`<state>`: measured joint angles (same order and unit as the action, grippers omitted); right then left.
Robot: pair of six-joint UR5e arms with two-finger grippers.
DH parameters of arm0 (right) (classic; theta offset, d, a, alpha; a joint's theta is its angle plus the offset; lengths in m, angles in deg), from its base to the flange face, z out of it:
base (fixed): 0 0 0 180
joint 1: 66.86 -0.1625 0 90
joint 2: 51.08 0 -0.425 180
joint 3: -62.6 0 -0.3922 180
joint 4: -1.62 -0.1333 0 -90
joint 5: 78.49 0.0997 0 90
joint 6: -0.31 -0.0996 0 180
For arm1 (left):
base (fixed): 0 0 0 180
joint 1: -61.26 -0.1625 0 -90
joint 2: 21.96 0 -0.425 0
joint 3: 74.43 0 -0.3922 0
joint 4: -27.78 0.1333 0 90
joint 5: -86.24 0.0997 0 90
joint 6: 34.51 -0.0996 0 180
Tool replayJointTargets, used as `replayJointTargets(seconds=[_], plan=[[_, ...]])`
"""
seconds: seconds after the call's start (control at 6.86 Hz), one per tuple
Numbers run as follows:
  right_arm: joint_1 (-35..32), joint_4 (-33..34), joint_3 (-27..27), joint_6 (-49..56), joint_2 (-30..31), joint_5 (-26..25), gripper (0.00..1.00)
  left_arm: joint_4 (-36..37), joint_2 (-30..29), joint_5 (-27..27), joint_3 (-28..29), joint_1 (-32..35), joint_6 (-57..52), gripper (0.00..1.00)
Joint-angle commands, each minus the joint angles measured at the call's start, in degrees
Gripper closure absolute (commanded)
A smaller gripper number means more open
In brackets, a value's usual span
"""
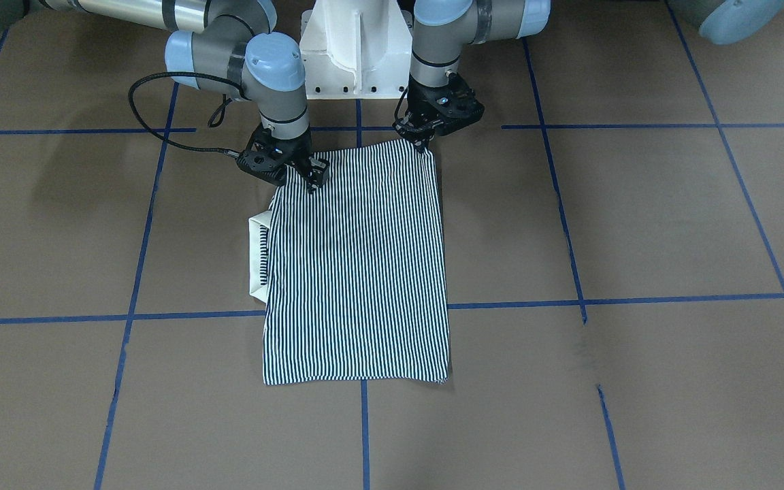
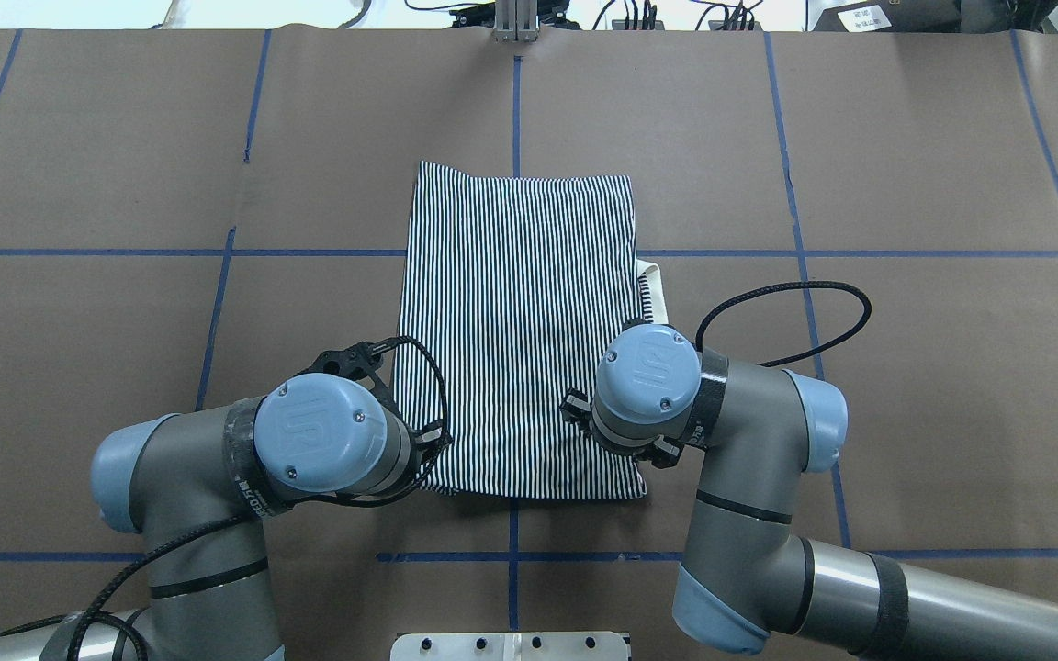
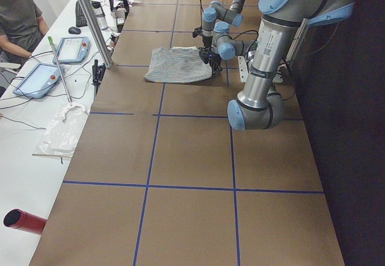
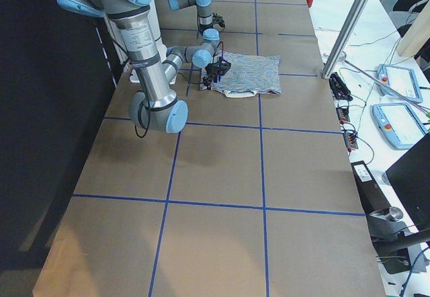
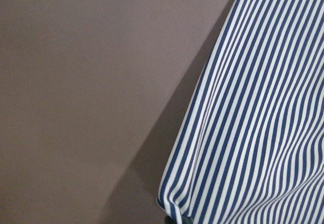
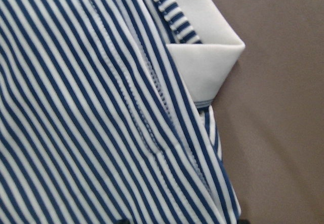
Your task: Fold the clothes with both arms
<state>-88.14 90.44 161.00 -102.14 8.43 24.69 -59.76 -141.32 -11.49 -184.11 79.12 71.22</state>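
Note:
The striped polo shirt (image 1: 358,272) lies folded into a tall rectangle on the brown table, with its cream collar (image 1: 256,255) sticking out on the robot's right side. It also shows in the overhead view (image 2: 515,321). My left gripper (image 1: 425,141) is at the shirt's near corner and is shut on it. The left wrist view shows that corner (image 5: 172,209) slightly raised over its shadow. My right gripper (image 1: 312,178) is low over the other near corner, beside the collar (image 6: 207,67). Its jaws look spread, straddling the shirt's edge (image 6: 217,173).
The white pedestal base (image 1: 354,47) stands just behind the shirt. A black cable (image 2: 786,312) loops off the right arm. Blue tape lines (image 1: 365,422) grid the brown table. A seated person (image 3: 18,13) and tablets (image 3: 36,79) are at a side bench.

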Motion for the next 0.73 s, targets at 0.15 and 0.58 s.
replayJointTargets(seconds=[0.15,0.58], plan=[[-0.4,0.0,0.0,0.5,-0.1,1.0,1.00,0.0,0.0,0.0,-0.1,0.2,0.0,1.00],[-1.2,-0.1,0.0,1.0,-0.8,2.1,1.00,0.0,0.0,0.0,0.0,0.1,0.0,1.00]])
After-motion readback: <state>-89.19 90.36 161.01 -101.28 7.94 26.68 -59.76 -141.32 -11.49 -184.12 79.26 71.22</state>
